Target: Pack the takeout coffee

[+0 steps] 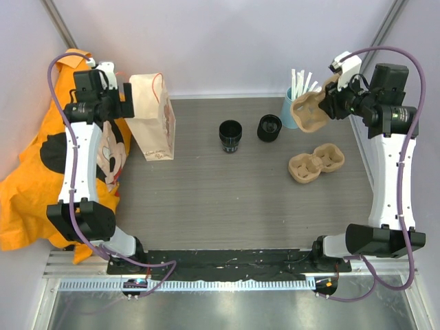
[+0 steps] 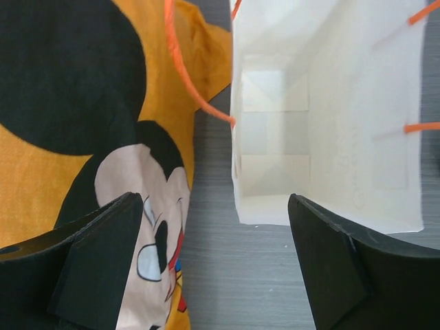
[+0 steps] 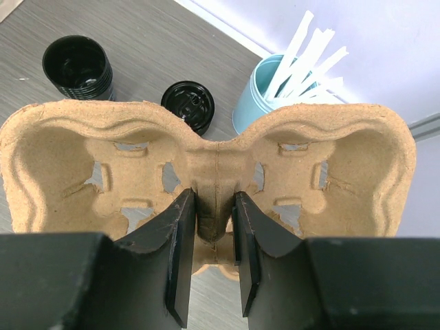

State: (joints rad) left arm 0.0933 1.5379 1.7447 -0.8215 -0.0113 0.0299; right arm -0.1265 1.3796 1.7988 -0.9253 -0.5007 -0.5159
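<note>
Bright diffuse light, faint shadow beside takeout coffee [image 1: 230,136] on tabletop [image 1: 227,199], glare on near metal ledge [image 1: 227,309], left wrist view soft.

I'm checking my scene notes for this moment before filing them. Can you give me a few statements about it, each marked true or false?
1. The right gripper is shut on a pulp tray. True.
2. The left gripper holds the paper bag. False: its jaws stand open with nothing between them, short of the bag.
3. A black cup sits inside the paper bag. False: the part of the bag's inside that shows is bare, and both black cups stand on the table.
4. A second pulp tray lies on the table. True.
5. The white straws stand in a black cup. False: they stand in the light blue cup.
</note>
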